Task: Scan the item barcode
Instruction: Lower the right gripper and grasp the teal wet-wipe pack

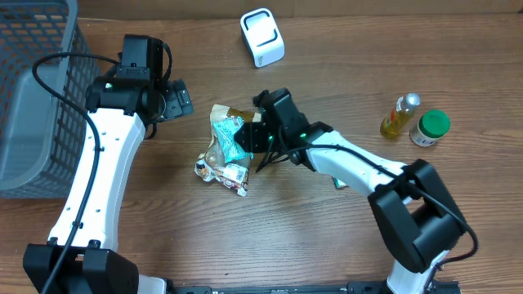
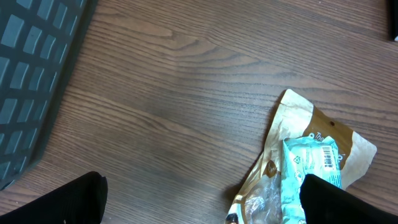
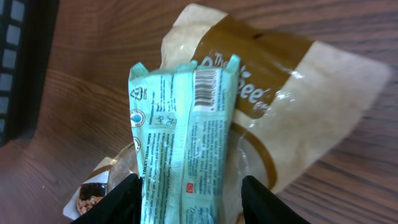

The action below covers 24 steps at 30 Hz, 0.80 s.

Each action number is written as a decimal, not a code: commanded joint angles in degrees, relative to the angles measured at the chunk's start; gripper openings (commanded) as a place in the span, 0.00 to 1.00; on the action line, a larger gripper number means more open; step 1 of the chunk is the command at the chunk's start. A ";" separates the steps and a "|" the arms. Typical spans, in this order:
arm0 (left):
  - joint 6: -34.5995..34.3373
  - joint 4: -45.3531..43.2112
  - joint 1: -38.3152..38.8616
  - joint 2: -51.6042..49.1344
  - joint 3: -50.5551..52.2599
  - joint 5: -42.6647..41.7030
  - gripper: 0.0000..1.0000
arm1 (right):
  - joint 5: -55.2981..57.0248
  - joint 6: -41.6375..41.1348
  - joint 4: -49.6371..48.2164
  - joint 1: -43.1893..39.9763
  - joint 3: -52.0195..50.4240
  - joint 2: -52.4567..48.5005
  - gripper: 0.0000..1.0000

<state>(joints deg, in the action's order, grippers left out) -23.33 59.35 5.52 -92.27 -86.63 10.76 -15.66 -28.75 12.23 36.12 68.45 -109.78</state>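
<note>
A teal tissue packet (image 3: 186, 143) lies on top of a brown-and-cream pouch (image 3: 292, 81), its barcode (image 3: 208, 89) facing up near the far end. My right gripper (image 3: 189, 199) is open and straddles the packet. The left finger touches the packet's edge, while the right one stands a little off it, over the pouch. Seen from overhead, this gripper (image 1: 252, 139) sits at the packet (image 1: 233, 140) in the table's middle. The left gripper (image 2: 199, 199) hovers open over bare wood, its right finger near the packet (image 2: 311, 165). A white scanner (image 1: 262, 37) stands at the back.
A grey basket (image 1: 33, 98) fills the far left. The pouch's printed end points to the front. A yellow bottle (image 1: 400, 116) and a green-lidded jar (image 1: 430, 128) stand at the right.
</note>
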 commanded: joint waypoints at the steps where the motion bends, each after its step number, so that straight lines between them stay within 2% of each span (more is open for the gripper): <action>1: 1.51 0.00 0.17 0.07 -0.59 0.15 1.00 | -0.92 0.04 -1.27 1.92 -0.26 -1.92 0.45; 5: 1.51 0.00 0.17 0.07 -0.59 0.15 0.99 | -0.90 0.04 -1.22 3.02 -0.26 -3.15 0.35; 6: 1.51 0.00 0.17 0.07 -0.59 0.15 0.99 | -0.87 0.07 -1.25 3.10 -0.26 -3.30 0.29; 9: 1.51 0.00 0.17 0.07 -0.59 0.15 0.99 | -0.42 1.22 -1.51 3.10 -0.17 -3.19 0.04; 15: 1.51 0.00 0.17 0.07 -0.59 0.15 1.00 | -0.46 4.39 -0.81 1.22 1.57 1.44 0.04; 19: 1.51 0.00 0.17 0.07 -0.59 0.15 1.00 | -0.44 8.15 3.74 -0.63 1.57 6.10 0.04; 24: 1.53 0.00 0.17 0.07 -0.59 0.15 1.00 | 0.26 11.28 13.14 -3.65 1.55 6.91 0.04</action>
<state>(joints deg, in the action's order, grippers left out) -23.33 59.35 5.52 -92.27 -86.63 10.76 -16.12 -20.78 21.96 34.41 68.69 -104.90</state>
